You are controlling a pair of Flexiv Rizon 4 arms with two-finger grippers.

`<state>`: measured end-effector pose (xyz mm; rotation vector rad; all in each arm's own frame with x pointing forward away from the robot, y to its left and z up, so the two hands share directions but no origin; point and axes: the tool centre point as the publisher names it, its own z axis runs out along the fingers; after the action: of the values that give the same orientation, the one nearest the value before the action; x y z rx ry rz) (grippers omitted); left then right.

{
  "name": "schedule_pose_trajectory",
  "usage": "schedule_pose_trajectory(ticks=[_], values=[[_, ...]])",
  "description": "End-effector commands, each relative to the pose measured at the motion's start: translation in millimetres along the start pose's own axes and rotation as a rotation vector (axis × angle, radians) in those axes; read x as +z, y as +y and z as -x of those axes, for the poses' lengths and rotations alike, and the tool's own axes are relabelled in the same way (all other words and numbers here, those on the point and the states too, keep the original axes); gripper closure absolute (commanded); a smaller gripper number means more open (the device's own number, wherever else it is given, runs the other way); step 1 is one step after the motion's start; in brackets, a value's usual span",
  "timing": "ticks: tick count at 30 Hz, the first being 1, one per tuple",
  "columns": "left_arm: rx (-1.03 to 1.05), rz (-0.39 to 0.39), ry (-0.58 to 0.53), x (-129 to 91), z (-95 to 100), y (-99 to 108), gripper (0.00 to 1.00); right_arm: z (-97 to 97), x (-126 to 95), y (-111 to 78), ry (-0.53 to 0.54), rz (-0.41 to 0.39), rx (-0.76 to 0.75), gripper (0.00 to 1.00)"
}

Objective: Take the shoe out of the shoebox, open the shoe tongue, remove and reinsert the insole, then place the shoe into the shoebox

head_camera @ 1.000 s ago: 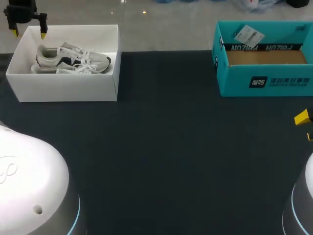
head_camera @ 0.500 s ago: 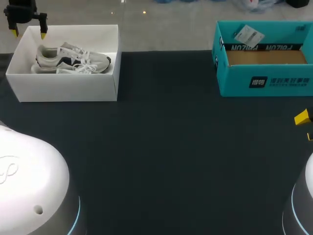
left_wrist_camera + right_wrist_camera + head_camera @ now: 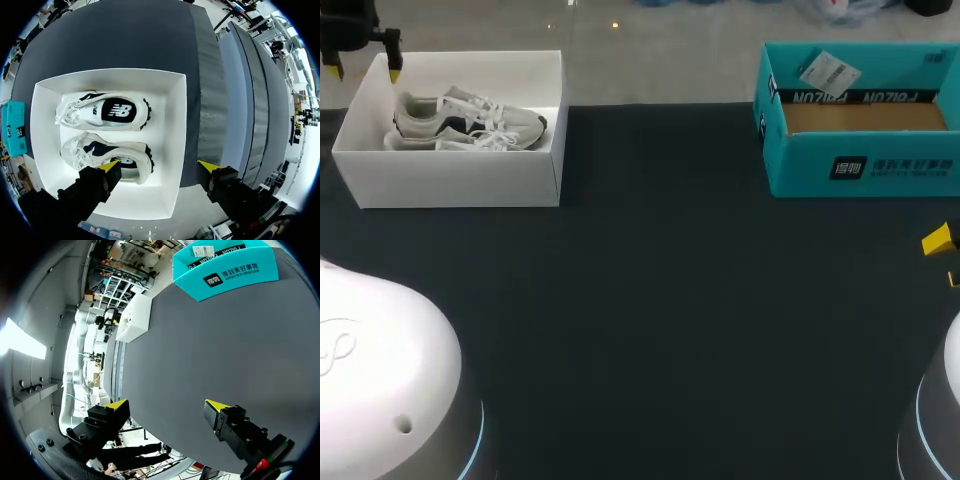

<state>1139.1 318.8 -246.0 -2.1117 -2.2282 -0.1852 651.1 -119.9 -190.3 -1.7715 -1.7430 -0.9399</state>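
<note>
- Risk in head view: left gripper (image 3: 364, 70) hangs over the far left corner of the white box (image 3: 450, 180), fingers spread, holding nothing. Shoes (image 3: 470, 122) lie inside on their soles, laces loose. A descent from this spot would likely meet the box wall, not a shoe.
- Head view, right side: right gripper (image 3: 948, 260) sits at the edge of the table (image 3: 670, 300), well apart from the teal box (image 3: 860, 165). It cannot steady the white box from there.
- Left wrist view: fingers wide open and empty. One tip is over the heel of the nearer shoe (image 3: 107, 152), the other beyond the box wall, so the wall lies between them. Closing here would pinch cardboard or drag the box.
- Same view: farther shoe (image 3: 105, 110) lies just beside the nearer one. A careless grasp could catch both, or snag laces and tip the box on lifting.
- Right wrist view: fingers wide open, nothing held, over bare table with the teal box ahead. No immediate hazard here; the concern is that the white box is unrestrained if pulled.
</note>
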Motion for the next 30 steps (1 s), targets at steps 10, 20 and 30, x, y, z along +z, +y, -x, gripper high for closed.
schedule_pose_trajectory(ticks=[10, 20, 30], values=[[0.016, 0.069, 0.031, 8, 37.3, -93, 0.13, -0.3, 0, -1.6, -0.002, 0.002, 0.000, 0.00], [0.028, 0.029, -0.020, 23, 39.9, -93, 0.20, -0.3, 0, -1.6, -0.002, 0.002, 0.000, 0.00], [0.082, -0.009, 0.009, 39, 30.1, -77, 0.15, -0.3, 0, -1.6, -0.002, 0.002, 0.000, 0.00]])
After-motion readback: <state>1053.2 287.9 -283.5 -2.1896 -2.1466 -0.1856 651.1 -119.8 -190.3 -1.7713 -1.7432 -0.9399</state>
